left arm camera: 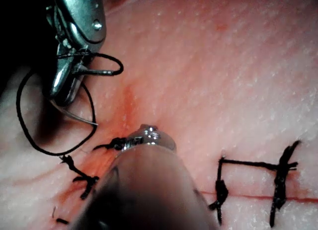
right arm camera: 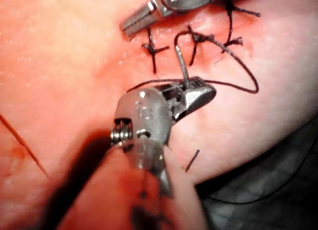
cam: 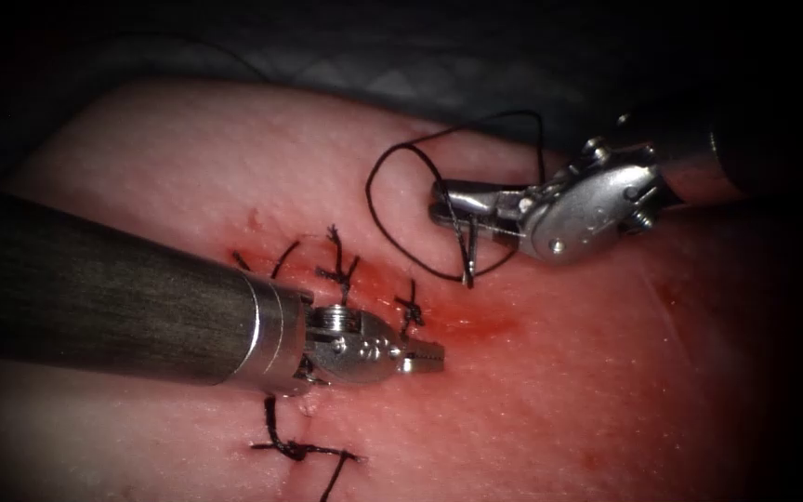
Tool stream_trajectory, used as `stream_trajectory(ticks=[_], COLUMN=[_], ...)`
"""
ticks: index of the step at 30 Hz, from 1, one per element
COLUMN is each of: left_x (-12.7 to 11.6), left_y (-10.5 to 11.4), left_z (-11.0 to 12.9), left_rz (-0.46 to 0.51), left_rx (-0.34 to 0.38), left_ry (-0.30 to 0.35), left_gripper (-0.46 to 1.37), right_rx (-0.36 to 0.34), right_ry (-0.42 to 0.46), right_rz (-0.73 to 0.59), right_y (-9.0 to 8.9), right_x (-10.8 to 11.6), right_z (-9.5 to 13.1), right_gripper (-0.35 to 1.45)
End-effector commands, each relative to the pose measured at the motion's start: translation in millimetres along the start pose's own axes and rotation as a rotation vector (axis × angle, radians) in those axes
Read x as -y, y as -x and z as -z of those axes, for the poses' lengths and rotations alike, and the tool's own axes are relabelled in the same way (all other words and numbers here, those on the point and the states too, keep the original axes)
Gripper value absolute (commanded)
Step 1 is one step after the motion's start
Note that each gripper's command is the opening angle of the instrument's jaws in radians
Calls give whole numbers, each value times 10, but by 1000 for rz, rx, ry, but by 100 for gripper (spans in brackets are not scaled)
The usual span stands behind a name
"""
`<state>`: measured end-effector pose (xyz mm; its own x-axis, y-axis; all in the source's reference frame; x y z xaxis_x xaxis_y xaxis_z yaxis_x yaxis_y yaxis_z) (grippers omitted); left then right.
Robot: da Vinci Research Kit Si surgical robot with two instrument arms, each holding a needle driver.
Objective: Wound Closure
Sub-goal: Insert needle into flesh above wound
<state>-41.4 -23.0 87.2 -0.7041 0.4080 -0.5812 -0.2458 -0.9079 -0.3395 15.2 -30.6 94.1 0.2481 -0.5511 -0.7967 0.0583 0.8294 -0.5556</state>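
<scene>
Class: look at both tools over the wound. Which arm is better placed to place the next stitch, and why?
Probably the right. Its pincer is shut on the needle, which hangs clear of the tissue with thread looping beside it. The left pincer holds nothing, resting by the knotted stitches.

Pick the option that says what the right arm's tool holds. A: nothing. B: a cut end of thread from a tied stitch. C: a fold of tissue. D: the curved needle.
D: the right arm's tool has its jaws shut on the curved needle, which sticks out from between them with its tip over the tissue; the thread loops beside them.
</scene>
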Motion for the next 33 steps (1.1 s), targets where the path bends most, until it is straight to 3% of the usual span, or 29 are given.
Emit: stream_trajectory(ticks=[1,7,13,28,33], left_x=[1,2,3,5,4], left_y=[0,3,5,9,8], left_z=[0,-2,1,10,10], left_rz=[5,9,7,4,5], left_rx=[-1,-1,-2,-3,-3], left_ry=[6,6,9,17,16], left_gripper=[-29,-32,-32,-35,-35], right_rx=[10,61,136,210,224], right_ry=[3,11,-5,-96,-118], right_rz=[10,-23,-141,-266,-306], right_y=[-1,-8,-12,-14,-11], right_x=[5,20,53,128,137], right_z=[0,3,5,6,4], right_gripper=[-35,-35,-35,-35,-35])
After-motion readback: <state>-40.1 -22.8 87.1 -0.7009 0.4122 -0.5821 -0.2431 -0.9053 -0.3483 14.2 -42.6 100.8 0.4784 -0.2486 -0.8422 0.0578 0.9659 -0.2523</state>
